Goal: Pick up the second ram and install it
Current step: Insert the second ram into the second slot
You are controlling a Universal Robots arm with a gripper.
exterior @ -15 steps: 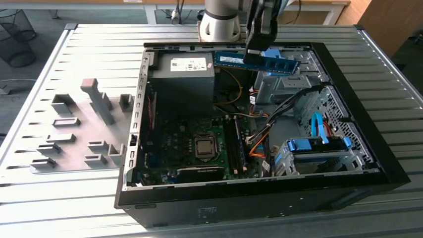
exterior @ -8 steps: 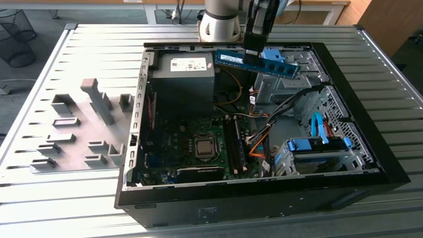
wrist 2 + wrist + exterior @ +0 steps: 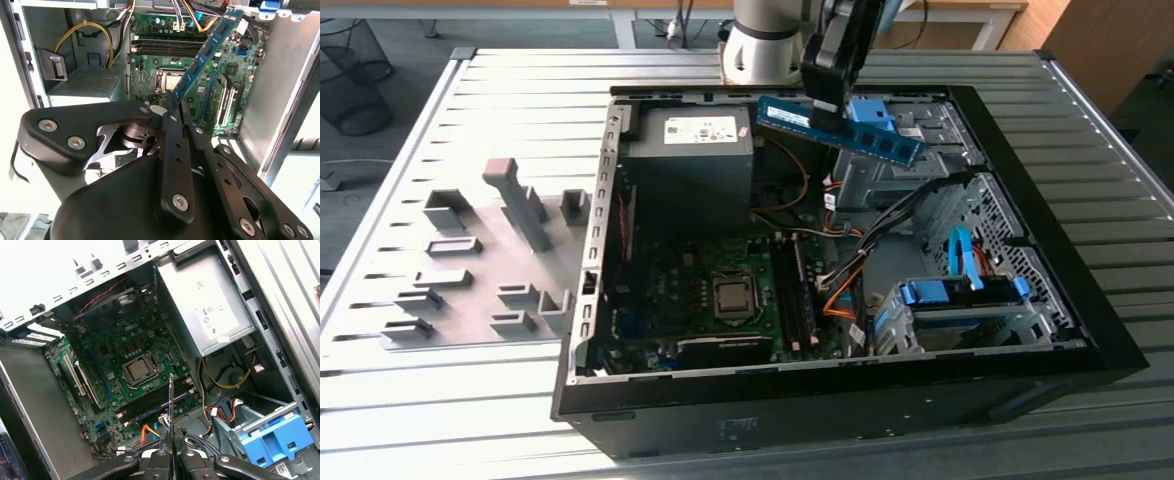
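Observation:
The second ram is a long blue stick with black chips, held tilted in the air above the far side of the open computer case. My gripper is shut on it near its middle. In the second wrist view the ram slants away from the gripper over the green motherboard. Edge on in the first wrist view, the ram rises from the gripper above the black memory slots. One of those slots appears to hold a blue-edged stick.
Inside the case are the grey power supply, the processor socket, orange and black cables and blue drive-bay clips. A grey fixture plate with upright blocks lies at the exterior view's left on the ribbed table.

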